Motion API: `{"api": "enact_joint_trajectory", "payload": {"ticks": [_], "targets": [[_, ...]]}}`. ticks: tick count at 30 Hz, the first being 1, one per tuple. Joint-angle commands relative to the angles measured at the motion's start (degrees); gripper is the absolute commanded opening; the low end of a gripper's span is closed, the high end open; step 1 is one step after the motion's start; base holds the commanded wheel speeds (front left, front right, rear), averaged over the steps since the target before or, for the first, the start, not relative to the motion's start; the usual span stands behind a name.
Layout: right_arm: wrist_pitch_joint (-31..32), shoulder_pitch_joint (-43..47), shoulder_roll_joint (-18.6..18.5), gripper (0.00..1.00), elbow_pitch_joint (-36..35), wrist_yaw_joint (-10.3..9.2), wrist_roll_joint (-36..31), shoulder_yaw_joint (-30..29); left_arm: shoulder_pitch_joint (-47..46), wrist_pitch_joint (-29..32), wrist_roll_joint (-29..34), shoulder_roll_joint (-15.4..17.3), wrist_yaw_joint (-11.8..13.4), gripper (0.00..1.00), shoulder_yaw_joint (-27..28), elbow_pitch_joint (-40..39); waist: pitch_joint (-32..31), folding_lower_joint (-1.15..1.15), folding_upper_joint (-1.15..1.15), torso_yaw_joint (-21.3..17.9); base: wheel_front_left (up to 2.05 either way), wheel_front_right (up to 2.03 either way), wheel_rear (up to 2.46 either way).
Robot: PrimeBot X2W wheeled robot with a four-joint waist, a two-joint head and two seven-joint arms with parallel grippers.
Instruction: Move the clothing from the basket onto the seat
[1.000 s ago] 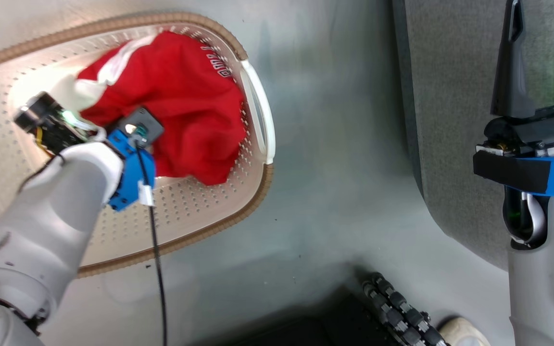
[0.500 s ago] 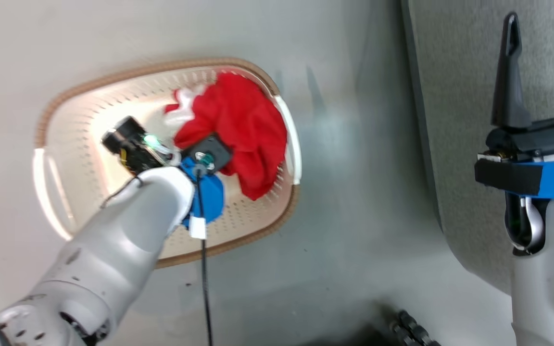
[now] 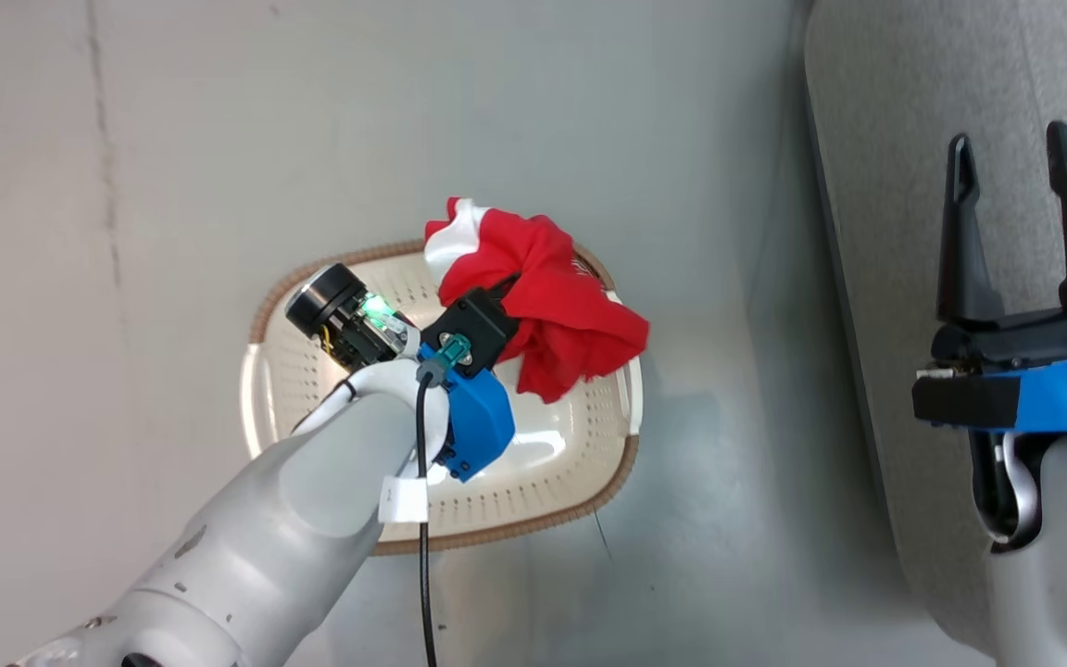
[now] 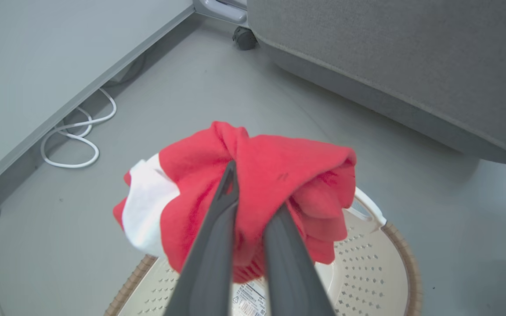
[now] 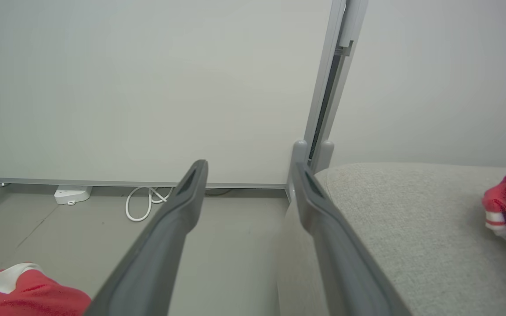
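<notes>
Above the cream-white perforated plastic basket [image 3: 533,500] hangs a bunched bright red garment [image 3: 580,315] with a white panel, clamped by the left gripper [image 4: 255,188]. The right gripper [image 3: 1009,134] is spread apart.

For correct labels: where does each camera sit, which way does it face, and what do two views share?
Head view: on the head, facing down at floor, basket, seat edge; left gripper shut on red garment, right gripper open.
Left wrist view: along its fingers, down onto that garment above the basket.
Right wrist view: level toward the wall, over the seat; its open fingers.
Shared: both wrist views show the white cable.
</notes>
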Motion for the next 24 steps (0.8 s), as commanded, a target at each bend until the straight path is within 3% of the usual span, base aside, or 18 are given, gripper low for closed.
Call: {"api": "enact_joint_trajectory", "payload": {"ticks": [1, 11, 24], "targets": [[-0.19, 1.11, -0.4, 1.0, 0.28, 0.01, -0.07, -0.19, 1.11, -0.28, 0.54, 0.36, 0.39, 0.0, 1.05, -1.41, -4.34, 0.01, 0.0, 2.26, 0.0, 0.0, 0.0], [-0.2, 5.31, -1.1, 1.0, 2.17, 0.01, 0.62, -0.6, 6.51, -0.29, 4.34, 2.19, 2.09, 0.0, 12.23, -13.49, -13.16, 0.01, 0.0, 4.28, 0.0, 0.0, 0.0], [-0.2, 10.45, -0.57, 1.0, 4.52, 0.01, 1.34, 0.6, 9.17, -0.29, 8.66, -0.12, 0.39, 0.0, 20.74, -20.26, -22.69, 0.01, 0.0, 5.63, 0.0, 0.0, 0.0]]}}
